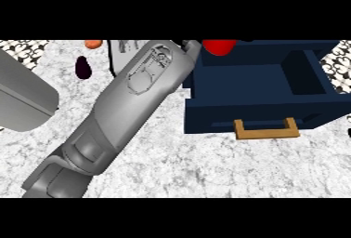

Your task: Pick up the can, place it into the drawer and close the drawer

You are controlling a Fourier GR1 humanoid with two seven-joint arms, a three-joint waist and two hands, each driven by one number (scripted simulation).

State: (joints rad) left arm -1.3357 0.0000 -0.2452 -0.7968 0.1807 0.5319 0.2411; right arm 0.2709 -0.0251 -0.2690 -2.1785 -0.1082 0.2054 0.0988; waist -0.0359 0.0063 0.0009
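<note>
Nearest us, across the speckled white marble counter (205,172), our left forearm (130,102) slants up from the lower left toward the top middle. At the left edge sits a broad grey slab (21,97), seemingly an object standing on the counter. Right of the forearm a navy drawer (233,111) stands pulled open, its wooden handle (267,130) facing us. Farther on, only a sliver of our left hand (194,45) shows past the wrist, and we cannot tell whether it is open or closed. The red can (219,46) is just beside it at the drawer's back edge, partly cut off. Far left lie a dark purple vegetable (82,67) and an orange item (94,43).
</note>
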